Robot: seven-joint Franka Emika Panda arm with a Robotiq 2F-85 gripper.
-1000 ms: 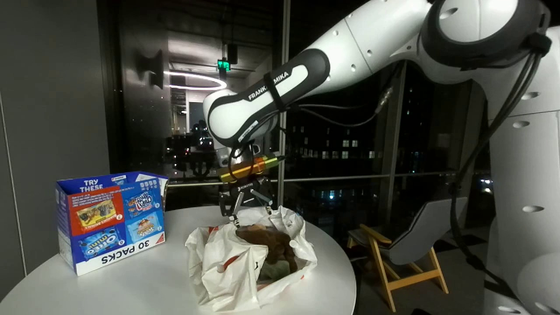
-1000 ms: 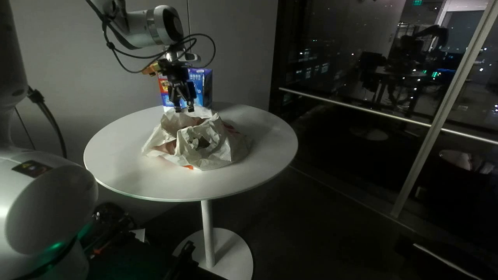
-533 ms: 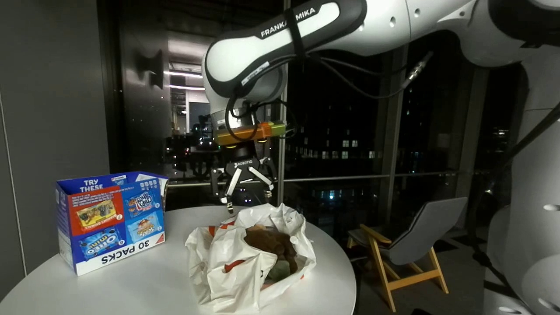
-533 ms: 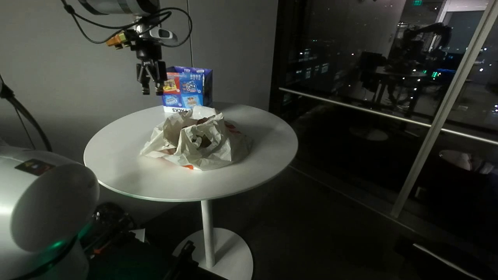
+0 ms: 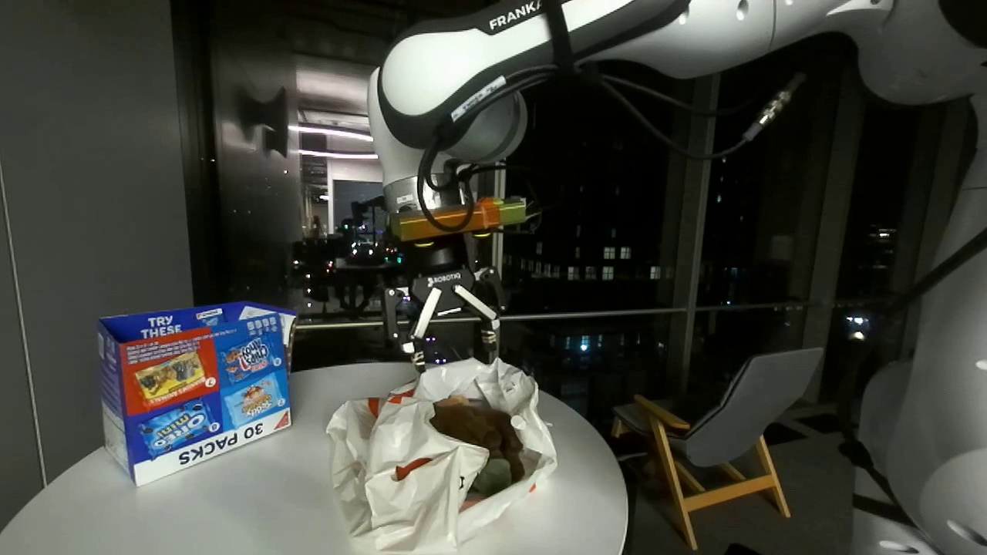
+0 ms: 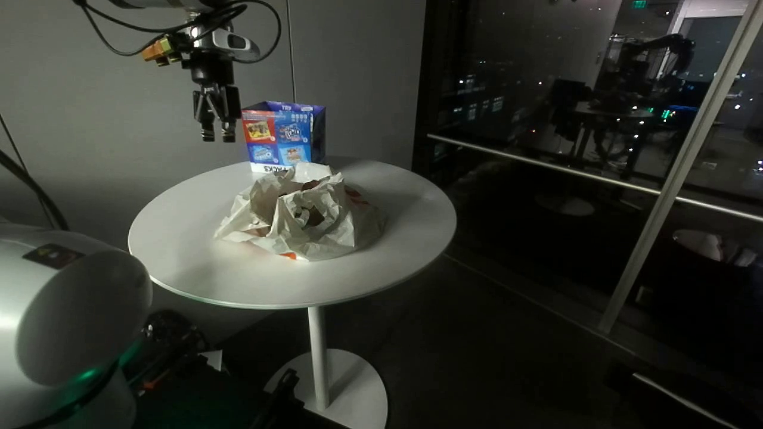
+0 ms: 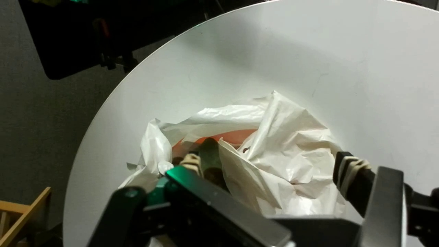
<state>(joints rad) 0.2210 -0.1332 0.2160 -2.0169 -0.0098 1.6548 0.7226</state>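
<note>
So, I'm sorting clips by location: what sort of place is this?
Probably an office lounge at night: tall dark windows, a wood-framed armchair and a round white table.

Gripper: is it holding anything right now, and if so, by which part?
Nothing is held. The gripper is open, with nothing between its jaws, and hangs higher than the white plastic bag, not touching it.
</note>
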